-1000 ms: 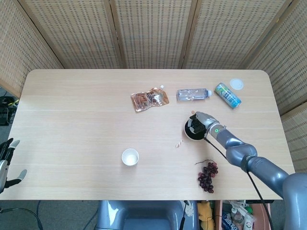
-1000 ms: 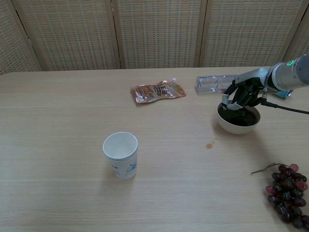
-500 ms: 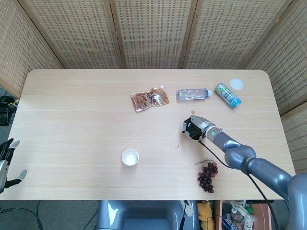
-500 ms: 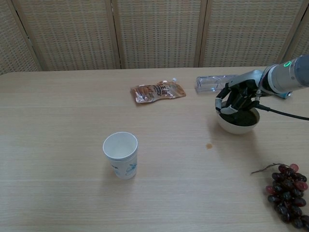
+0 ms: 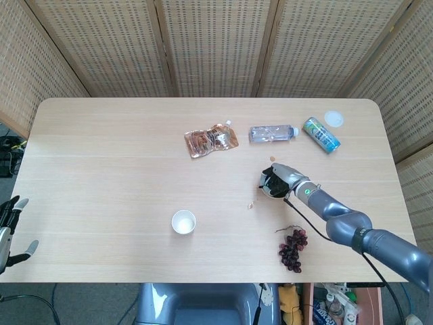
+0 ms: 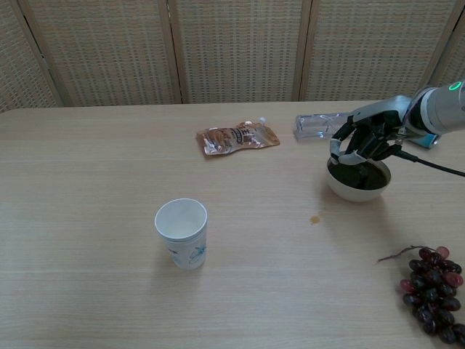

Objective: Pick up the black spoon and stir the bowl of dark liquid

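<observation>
The right hand is seen curled over the white bowl of dark liquid, its fingers drawn together above the rim; the black spoon cannot be made out, so whether anything is held cannot be told; the bowl is set on the table right of centre, below the lying water bottle; the left hand is kept off the table's left edge with fingers apart, holding nothing; a paper cup, a brown pouch, a can and grapes are also laid out
</observation>
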`<state>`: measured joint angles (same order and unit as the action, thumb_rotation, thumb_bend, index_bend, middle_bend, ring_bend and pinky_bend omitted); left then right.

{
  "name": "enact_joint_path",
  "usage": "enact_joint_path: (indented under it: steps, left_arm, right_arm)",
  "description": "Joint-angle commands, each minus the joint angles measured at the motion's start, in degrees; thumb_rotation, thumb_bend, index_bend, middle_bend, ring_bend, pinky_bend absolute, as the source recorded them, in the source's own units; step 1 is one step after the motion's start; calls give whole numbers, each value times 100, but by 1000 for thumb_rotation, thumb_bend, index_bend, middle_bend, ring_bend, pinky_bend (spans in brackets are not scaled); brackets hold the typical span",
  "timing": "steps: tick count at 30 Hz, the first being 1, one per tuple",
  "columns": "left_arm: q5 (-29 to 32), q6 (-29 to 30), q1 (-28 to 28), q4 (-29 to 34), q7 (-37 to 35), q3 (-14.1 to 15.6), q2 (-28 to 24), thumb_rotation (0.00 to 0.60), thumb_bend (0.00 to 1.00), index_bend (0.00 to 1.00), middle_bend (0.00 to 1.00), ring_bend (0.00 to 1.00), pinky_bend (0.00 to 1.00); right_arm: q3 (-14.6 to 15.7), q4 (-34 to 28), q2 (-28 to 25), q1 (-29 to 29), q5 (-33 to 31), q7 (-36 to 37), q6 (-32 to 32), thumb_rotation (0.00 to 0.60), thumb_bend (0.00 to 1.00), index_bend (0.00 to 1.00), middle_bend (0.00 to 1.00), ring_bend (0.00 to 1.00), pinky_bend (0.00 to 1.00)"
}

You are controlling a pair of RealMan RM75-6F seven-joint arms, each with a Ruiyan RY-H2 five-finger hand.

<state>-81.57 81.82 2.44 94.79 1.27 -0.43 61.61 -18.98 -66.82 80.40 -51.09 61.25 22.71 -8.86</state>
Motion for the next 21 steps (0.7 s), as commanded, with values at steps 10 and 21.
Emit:
enact_joint_path:
  steps: [10, 21]
  left_arm:
    - [-20, 47, -52, -51, -86, 24, -14, 600, 313, 0, 0, 0, 0]
    - [-34, 67, -76, -83, -137, 31, -6, 600, 313, 0, 0, 0, 0]
  right_arm:
    - [262, 136, 154, -84, -140, -64, -118, 600, 301, 611, 949, 978, 1000]
    - [414, 88, 129, -147, -271, -156, -316, 600, 0, 447, 955, 977, 1000]
